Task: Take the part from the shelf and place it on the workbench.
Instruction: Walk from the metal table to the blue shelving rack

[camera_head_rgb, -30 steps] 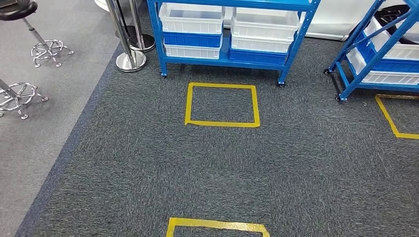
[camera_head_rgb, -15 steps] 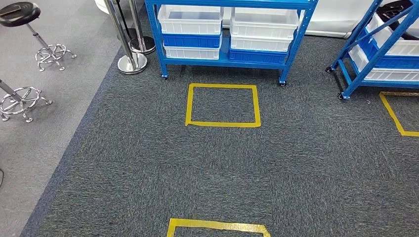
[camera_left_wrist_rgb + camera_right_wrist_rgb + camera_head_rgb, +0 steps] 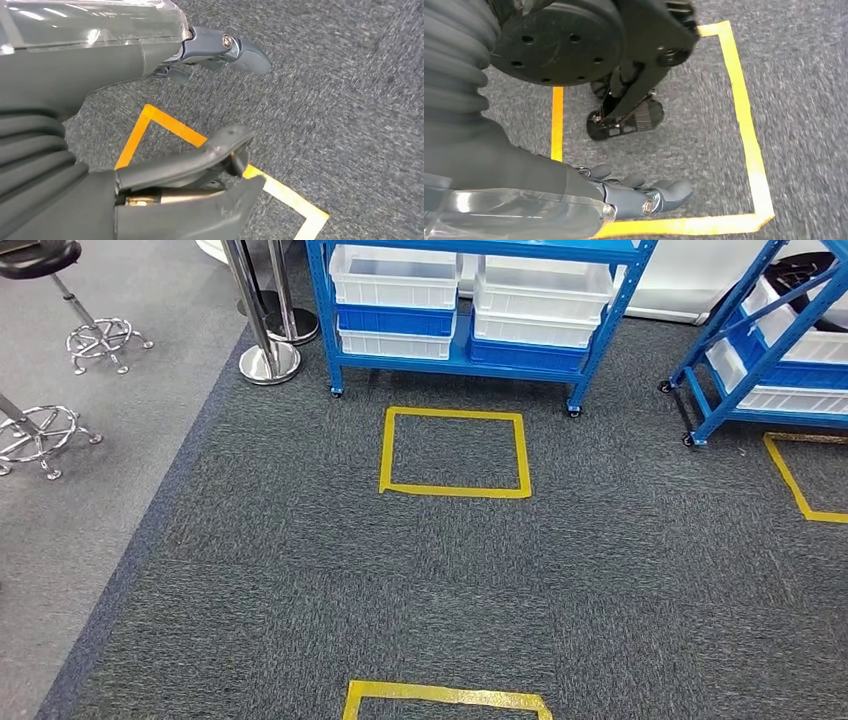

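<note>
From the head view, a blue metal shelf (image 3: 470, 355) stands ahead on dark grey carpet (image 3: 400, 570), loaded with white and blue plastic bins (image 3: 395, 280); which bin holds the part I cannot tell. A yellow tape square (image 3: 455, 452) lies just before it. At the left wrist, the left hand (image 3: 200, 100) hangs, fingers apart, holding nothing. At the right wrist, the right hand (image 3: 634, 192) hangs, fingers loosely extended, holding nothing.

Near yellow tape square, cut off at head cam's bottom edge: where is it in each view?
Head view: yellow tape square, bottom edge, centre.
Left wrist view: likely its corner, on the floor past the left hand.
Right wrist view: likely the same outline, past the right hand.
Shared landmark: dark grey carpet.
</note>
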Controlling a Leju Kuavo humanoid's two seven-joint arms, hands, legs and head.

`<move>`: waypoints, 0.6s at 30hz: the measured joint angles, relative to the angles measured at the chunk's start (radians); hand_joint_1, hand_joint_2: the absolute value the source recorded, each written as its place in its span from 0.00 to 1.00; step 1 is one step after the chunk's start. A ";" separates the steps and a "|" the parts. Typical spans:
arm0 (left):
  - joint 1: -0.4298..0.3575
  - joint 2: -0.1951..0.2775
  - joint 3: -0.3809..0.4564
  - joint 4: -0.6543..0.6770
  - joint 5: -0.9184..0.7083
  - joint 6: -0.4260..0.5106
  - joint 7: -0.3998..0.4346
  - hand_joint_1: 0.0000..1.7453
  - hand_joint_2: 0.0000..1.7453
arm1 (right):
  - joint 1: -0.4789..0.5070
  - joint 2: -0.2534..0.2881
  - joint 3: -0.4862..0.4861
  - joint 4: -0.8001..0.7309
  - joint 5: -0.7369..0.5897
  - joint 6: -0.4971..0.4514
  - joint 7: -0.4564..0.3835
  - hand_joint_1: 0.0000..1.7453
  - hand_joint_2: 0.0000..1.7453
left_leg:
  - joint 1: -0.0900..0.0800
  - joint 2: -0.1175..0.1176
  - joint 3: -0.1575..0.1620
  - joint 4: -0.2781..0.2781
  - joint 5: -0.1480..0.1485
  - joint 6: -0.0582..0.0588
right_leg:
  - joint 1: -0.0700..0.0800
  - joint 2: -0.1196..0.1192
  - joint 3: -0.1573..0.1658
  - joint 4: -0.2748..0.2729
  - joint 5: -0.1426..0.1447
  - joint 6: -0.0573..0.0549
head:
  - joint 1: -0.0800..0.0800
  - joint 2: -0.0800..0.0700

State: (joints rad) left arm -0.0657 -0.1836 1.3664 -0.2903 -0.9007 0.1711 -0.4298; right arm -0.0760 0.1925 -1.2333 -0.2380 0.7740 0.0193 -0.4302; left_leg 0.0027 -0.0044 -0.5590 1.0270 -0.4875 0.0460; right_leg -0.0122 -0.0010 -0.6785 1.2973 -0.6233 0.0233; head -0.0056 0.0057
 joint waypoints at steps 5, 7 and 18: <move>-0.001 -0.002 0.000 0.000 0.000 -0.001 0.001 0.00 1.00 | -0.002 -0.003 0.000 0.000 0.001 -0.004 0.000 0.00 1.00 | -0.005 -0.002 0.005 0.001 -0.002 -0.004 | 0.017 0.001 0.121 -0.253 0.122 -0.028 | 0.000 0.000; -0.003 -0.003 0.001 0.000 0.001 -0.003 0.001 0.00 1.00 | -0.002 -0.004 0.000 0.000 0.001 -0.005 0.000 0.00 1.00 | -0.005 -0.002 0.003 -0.001 -0.001 -0.012 | 0.022 0.002 0.124 -0.268 0.120 -0.030 | 0.000 0.000; -0.001 -0.005 0.002 0.000 -0.008 -0.018 -0.015 0.00 0.00 | -0.002 -0.006 0.000 0.000 0.003 -0.006 0.001 0.00 0.75 | 0.012 0.000 -0.058 0.139 -0.042 -0.049 | 0.006 -0.003 0.136 -0.282 0.126 -0.042 | -0.001 0.000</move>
State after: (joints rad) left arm -0.0671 -0.1884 1.3683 -0.2903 -0.9083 0.1529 -0.4447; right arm -0.0783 0.1865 -1.2338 -0.2384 0.7767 0.0130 -0.4295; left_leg 0.0144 -0.0045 -0.6166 1.1660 -0.5294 -0.0028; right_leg -0.0057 -0.0041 -0.5421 1.0149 -0.4969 -0.0187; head -0.0062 0.0057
